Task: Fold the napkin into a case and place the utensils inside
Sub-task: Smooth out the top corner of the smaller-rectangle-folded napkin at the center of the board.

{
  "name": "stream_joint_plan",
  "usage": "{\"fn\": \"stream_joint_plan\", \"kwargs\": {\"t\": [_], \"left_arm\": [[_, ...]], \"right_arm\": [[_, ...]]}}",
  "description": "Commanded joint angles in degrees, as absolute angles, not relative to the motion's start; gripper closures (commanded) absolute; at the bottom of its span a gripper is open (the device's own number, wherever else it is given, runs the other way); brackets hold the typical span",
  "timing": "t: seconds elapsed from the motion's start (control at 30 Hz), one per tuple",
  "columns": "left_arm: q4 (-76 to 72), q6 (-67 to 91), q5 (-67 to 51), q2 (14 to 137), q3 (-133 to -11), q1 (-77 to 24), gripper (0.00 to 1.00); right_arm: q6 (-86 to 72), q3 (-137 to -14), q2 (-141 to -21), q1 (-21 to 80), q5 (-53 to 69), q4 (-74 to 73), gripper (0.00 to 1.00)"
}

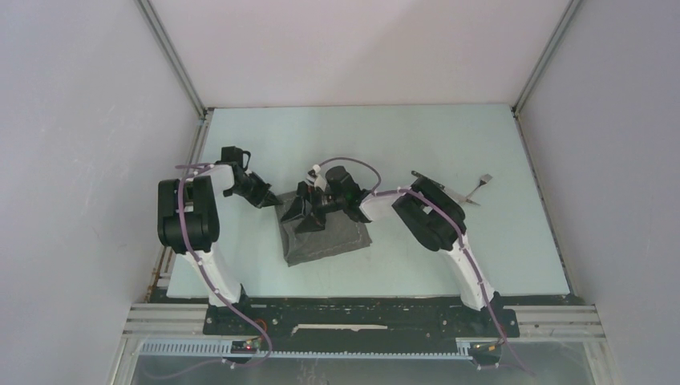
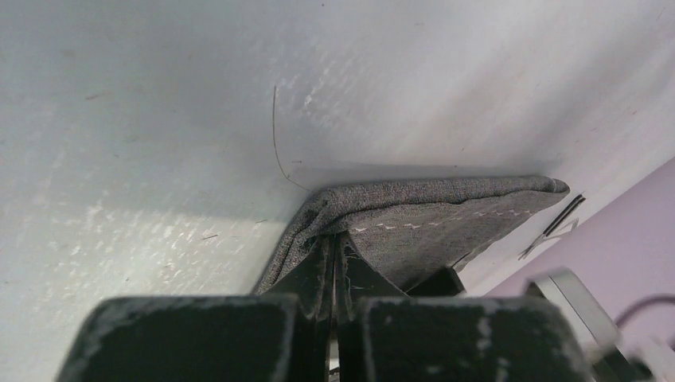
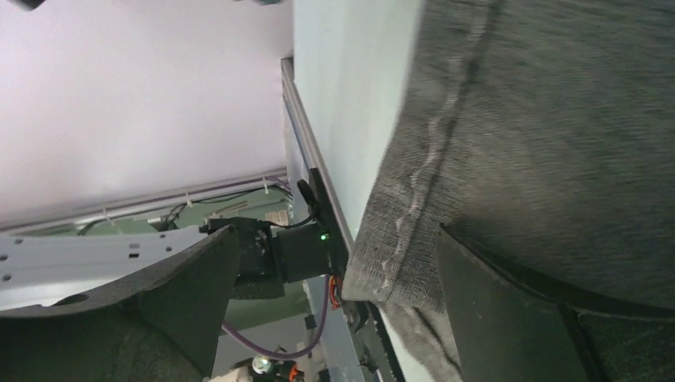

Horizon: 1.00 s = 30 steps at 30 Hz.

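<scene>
- Two grippers are at the napkin [image 1: 327, 234], which lies in folded layers near the middle of the table [image 1: 433, 136], between my arms.
- My left gripper [image 2: 334, 248] is pinched together on the cloth's far-left corner. The wrist view shows grey weave bunched right at the fingertips.
- My right gripper [image 3: 334, 239] has its jaws spread wide, low over the napkin beside the stitched hem. One finger [image 3: 509, 310] is on or just above the fabric, and nothing is clamped.
- I judge the step in hand to be the next fold, with my left anchoring the corner while my right takes a fresh edge.
- To do it well, I should bring the lower finger fully under the hem before closing, so that I catch every layer and not just the top one.
- My left pinch should hold firm and low, or the cloth will skew as the right pulls.
- The lifted edge should travel flat and parallel to the hem line so the pouch ends up narrow and square.
- The utensils [image 1: 478, 186] lie well apart on the right, beyond my right arm, and my elbow must not sweep them.
</scene>
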State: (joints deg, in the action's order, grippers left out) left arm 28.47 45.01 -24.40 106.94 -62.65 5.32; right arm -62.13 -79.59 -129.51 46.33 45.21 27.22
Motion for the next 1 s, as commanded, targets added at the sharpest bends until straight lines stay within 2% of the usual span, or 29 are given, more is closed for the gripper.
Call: {"fn": "stream_joint_plan", "kwargs": {"t": [0.0,0.57,0.97], "left_arm": [[31.0,44.8,-23.7,108.7,-62.8,5.1,1.0],[31.1,44.7,-23.6,108.1,-62.7,5.4,1.0],[31.1,44.7,-23.9,107.5,-62.9,5.5,1.0]], "right_arm": [[-70.3,-80.0,-131.9,46.5,45.9,38.2,0.01],[-73.7,-77.4,-133.8,49.3,50.4,43.7,0.05],[-62.1,-74.7,-125.6,48.9,50.6,32.5,0.05]]}}
